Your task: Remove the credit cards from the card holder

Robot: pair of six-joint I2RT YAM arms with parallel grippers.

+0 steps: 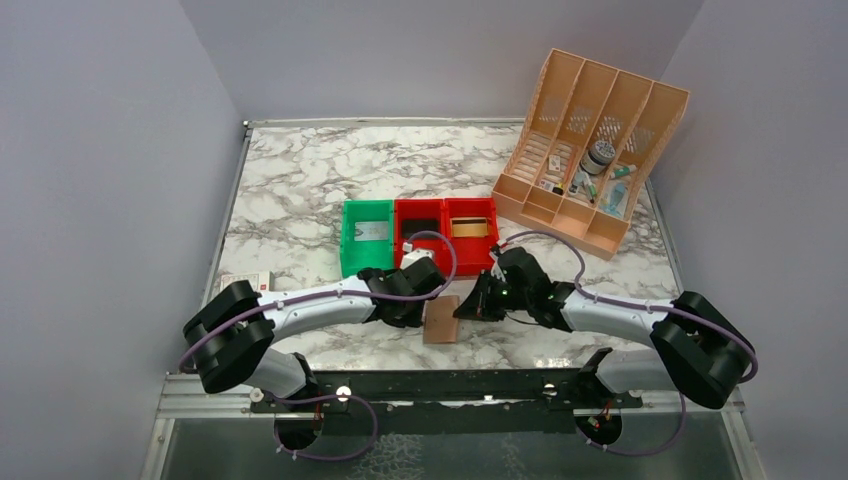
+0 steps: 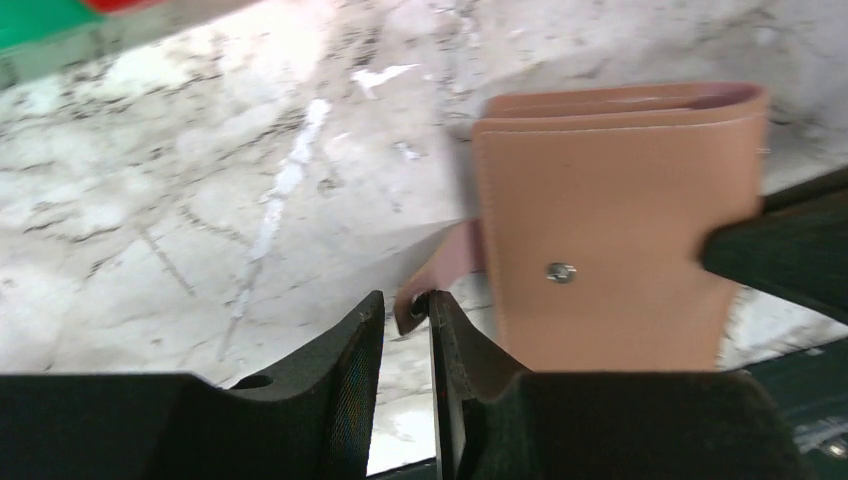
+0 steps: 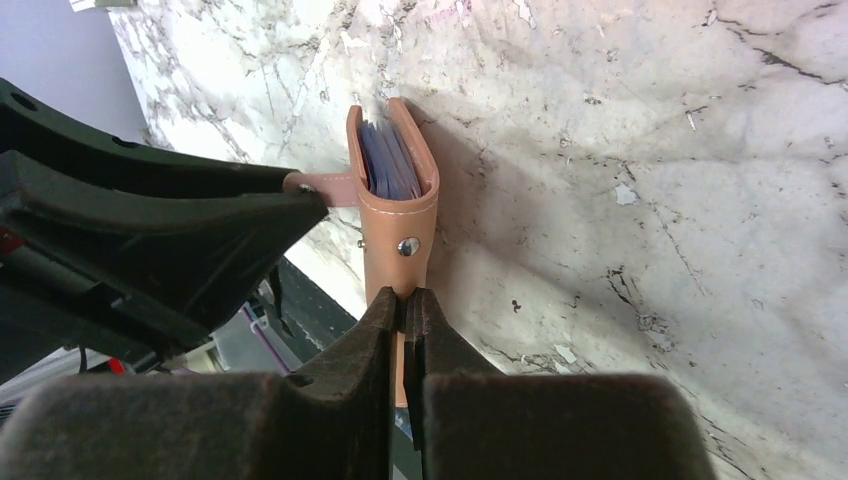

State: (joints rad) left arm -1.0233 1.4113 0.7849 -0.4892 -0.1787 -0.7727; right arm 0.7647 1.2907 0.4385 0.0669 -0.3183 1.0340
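The card holder (image 1: 441,320) is a brownish-pink wallet, folded closed, near the table's front edge between both arms. In the right wrist view the card holder (image 3: 398,215) stands on edge, with pale blue-grey pocket panels (image 3: 388,160) showing in its open top. The credit cards are in the green and red bins. My right gripper (image 3: 405,297) is shut on the holder's near edge, below the metal snap (image 3: 408,246). My left gripper (image 2: 405,300) stands narrowly open around the tip of the strap tab (image 2: 432,285). The tab touches the right finger, and a gap remains on the left side.
A green bin (image 1: 366,235) and two red bins (image 1: 418,225) (image 1: 470,228) stand just behind the grippers. A peach slotted organizer (image 1: 590,150) with small items is at the back right. A small white box (image 1: 245,282) lies by the left edge. A black rail (image 1: 450,385) runs along the front.
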